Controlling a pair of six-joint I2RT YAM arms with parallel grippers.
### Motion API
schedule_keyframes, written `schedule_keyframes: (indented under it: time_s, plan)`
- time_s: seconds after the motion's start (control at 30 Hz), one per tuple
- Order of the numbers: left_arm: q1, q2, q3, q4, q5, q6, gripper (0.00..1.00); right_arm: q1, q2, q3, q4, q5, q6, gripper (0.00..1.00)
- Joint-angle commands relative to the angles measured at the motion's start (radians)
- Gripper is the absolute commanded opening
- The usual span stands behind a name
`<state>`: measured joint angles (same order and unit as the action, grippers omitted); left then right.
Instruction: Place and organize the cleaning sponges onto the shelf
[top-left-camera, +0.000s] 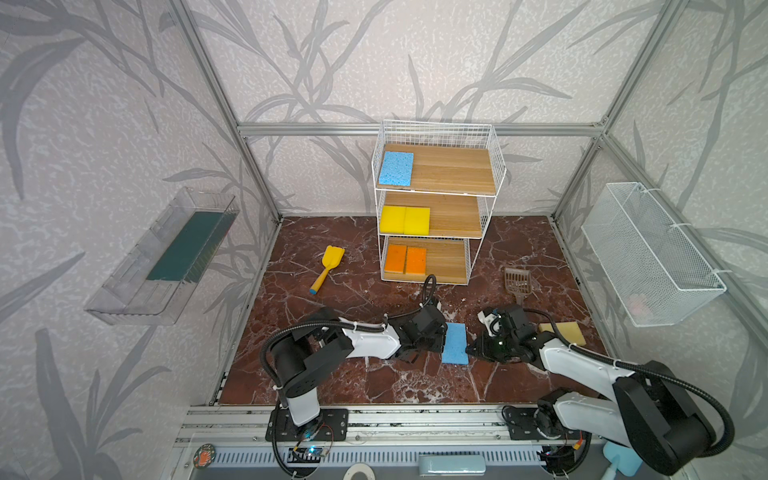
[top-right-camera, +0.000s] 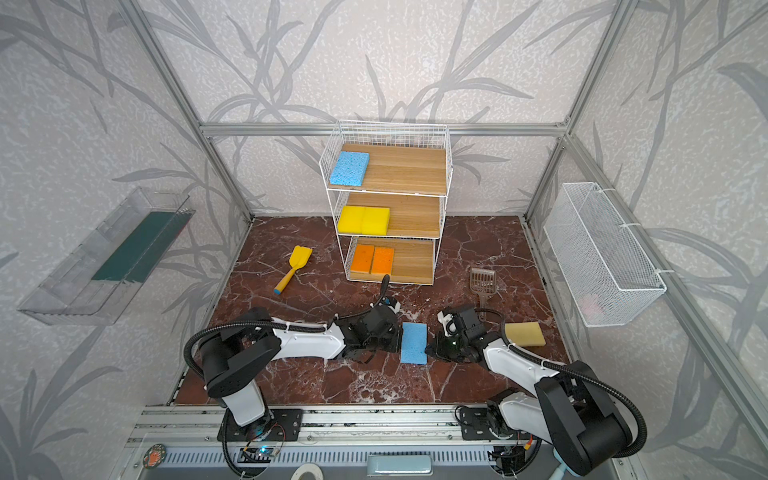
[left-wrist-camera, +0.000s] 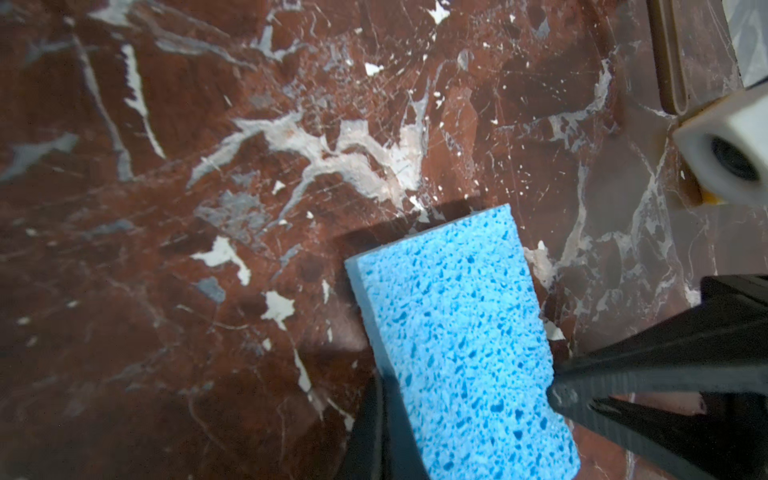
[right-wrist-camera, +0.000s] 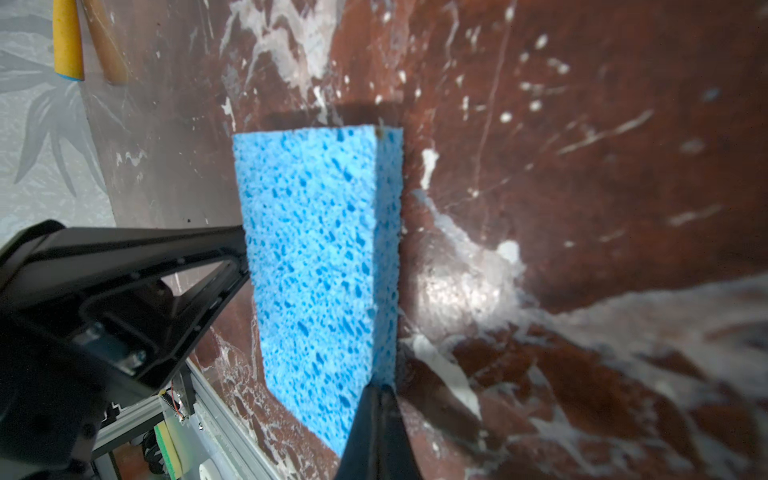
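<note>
Your left fingers (left-wrist-camera: 376, 432) and right fingers (right-wrist-camera: 374, 436) are both shut and pressed against the thin, pitted light-blue sponge (top-left-camera: 454, 343), one on each long edge, with it lying flat on the veined red marble table (top-left-camera: 415, 386) — both arms stretched low, wrists meeting mid-table, well in front of the white wire shelf (top-left-camera: 457, 170).

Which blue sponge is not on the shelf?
The front blue sponge, touched at its sides by left tool and right tool; the rear blue sponge lies on the shelf's top board.
</note>
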<state>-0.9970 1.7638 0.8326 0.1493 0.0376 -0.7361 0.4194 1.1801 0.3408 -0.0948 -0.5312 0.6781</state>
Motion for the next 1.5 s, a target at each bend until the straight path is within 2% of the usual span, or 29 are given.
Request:
schedule_keyframes:
  time_s: [0.0, 0.1, 0.17, 0.23, 0.3, 0.37, 0.5, 0.73, 0.97, 1.47]
  plan:
    - [0.012, -0.046, 0.014, -0.005, -0.022, 0.017, 0.02, 0.007, -0.062, 0.039, -0.077, 0.022, -0.007, 0.15]
    - [0.019, -0.080, -0.005, -0.023, -0.033, 0.021, 0.04, 0.005, -0.112, 0.075, -0.148, 0.050, -0.027, 0.33]
    - [0.025, -0.111, -0.023, -0.039, -0.044, 0.024, 0.09, 0.004, -0.145, 0.093, -0.197, 0.081, -0.035, 0.40]
    - [0.036, -0.145, -0.044, -0.057, -0.057, 0.029, 0.19, 0.004, -0.172, 0.092, -0.218, 0.104, -0.034, 0.44]
    - [0.047, -0.185, -0.072, -0.070, -0.082, 0.030, 0.36, 0.004, -0.189, 0.075, -0.216, 0.117, -0.034, 0.47]
    - [0.054, -0.229, -0.104, -0.078, -0.113, 0.033, 0.47, 0.004, -0.192, 0.061, -0.216, 0.115, -0.035, 0.49]
    - [0.071, -0.322, -0.163, -0.099, -0.168, 0.047, 0.59, 0.005, -0.154, 0.043, -0.215, 0.087, -0.071, 0.54]
    - [0.113, -0.393, -0.205, -0.133, -0.186, 0.057, 0.62, 0.040, -0.100, 0.039, -0.211, 0.056, -0.075, 0.56]
    - [0.146, -0.395, -0.243, -0.111, -0.172, 0.043, 0.62, 0.095, -0.107, -0.004, -0.175, 0.069, -0.018, 0.50]
    - [0.156, -0.419, -0.284, -0.100, -0.177, 0.023, 0.62, 0.121, -0.024, -0.002, -0.096, 0.073, 0.040, 0.28]
